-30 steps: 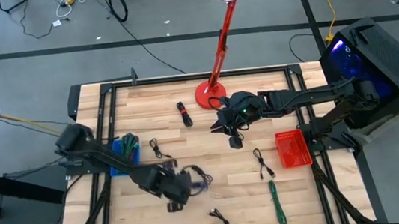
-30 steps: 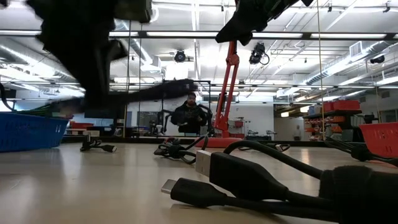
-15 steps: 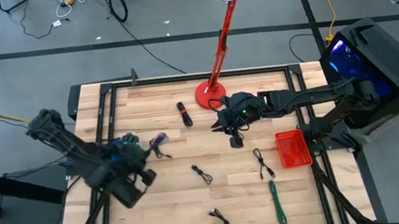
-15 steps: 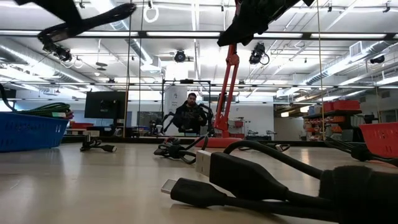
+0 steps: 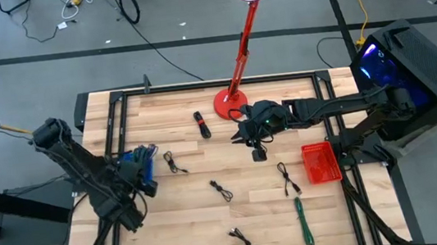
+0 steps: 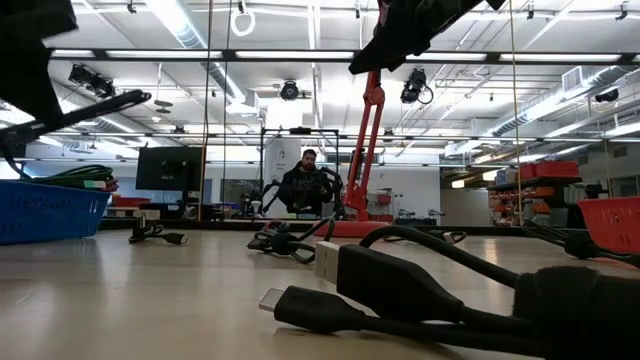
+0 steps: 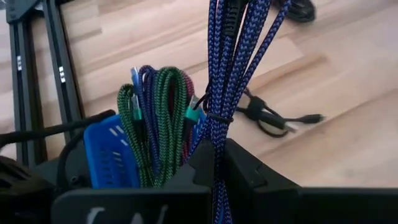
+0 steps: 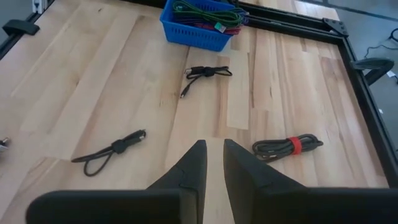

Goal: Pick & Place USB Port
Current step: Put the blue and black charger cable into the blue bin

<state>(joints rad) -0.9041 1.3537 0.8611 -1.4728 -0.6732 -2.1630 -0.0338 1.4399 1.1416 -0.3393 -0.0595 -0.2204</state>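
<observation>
Left gripper (image 7: 217,168): fingers clamped on a blue braided cable (image 7: 233,56), which hangs doubled from between them; positioned above the blue basket (image 5: 135,166) at the table's left edge; basket directly beneath the claw, holding coiled green cable (image 7: 158,118) and others; a small black cable (image 7: 267,115) lies on the wood just beyond the claw.

Right gripper (image 8: 212,163): fingers nearly closed, a narrow gap between them, nothing held; hovers over the table (image 5: 196,216) near the red lamp base (image 5: 229,103); ahead of it, a black cable with red tie (image 8: 287,146); red basket (image 5: 319,163) nearby on its arm's side.
</observation>
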